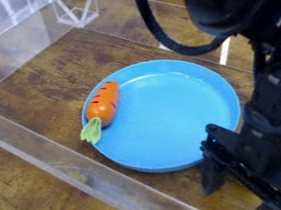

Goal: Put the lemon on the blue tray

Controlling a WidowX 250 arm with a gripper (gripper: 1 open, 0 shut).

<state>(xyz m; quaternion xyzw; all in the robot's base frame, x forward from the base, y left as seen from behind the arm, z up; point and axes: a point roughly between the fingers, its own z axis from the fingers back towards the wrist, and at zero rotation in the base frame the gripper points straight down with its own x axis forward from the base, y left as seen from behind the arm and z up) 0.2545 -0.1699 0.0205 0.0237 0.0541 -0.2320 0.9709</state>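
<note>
The blue tray (171,107) lies in the middle of the wooden table, a large round light-blue dish. My black gripper (255,181) hangs just off its near right rim, pointing down, low over the table. Its two fingers (218,163) are spread apart, so it is open. The lemon is hidden behind the gripper and arm. I cannot tell whether the fingers touch it.
An orange carrot (99,102) with green leaves lies on the tray's left rim. A clear plastic wall (58,161) runs along the front left of the wooden table (45,82). The dark arm (244,19) fills the upper right.
</note>
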